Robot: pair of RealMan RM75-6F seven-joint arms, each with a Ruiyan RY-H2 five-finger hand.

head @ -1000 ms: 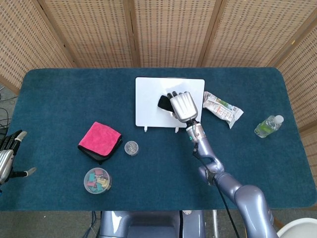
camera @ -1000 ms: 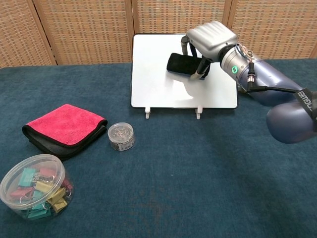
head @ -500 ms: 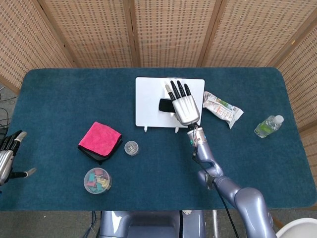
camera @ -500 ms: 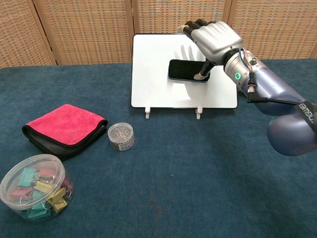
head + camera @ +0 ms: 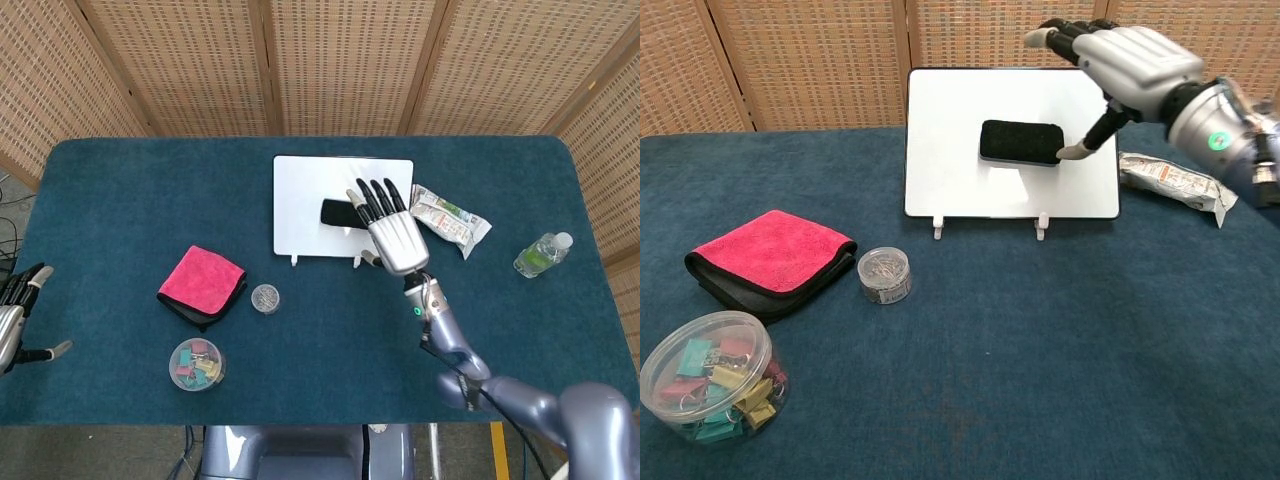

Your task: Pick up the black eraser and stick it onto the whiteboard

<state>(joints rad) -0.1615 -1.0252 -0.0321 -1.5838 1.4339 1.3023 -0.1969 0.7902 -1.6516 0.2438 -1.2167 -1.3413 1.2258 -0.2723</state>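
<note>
The black eraser [image 5: 1021, 142] [image 5: 336, 212] sticks to the face of the white whiteboard [image 5: 960, 185] [image 5: 300, 215], which stands on small feet at the table's far middle. My right hand [image 5: 1130, 62] [image 5: 392, 225] is off the eraser, to its right and nearer me, fingers spread and holding nothing; its thumb tip hangs just past the eraser's right end. My left hand [image 5: 18, 315] stays at the table's left edge, fingers apart and empty.
A pink cloth [image 5: 770, 255] lies at the left, with a small round tin [image 5: 884, 274] beside it and a clear tub of binder clips [image 5: 708, 373] nearer me. A snack packet [image 5: 1175, 182] lies right of the board; a water bottle [image 5: 541, 253] stands far right.
My right hand let go of the eraser, spread its fingers and drew back to the right and toward me. The eraser stayed on the board. The left hand barely moved.
</note>
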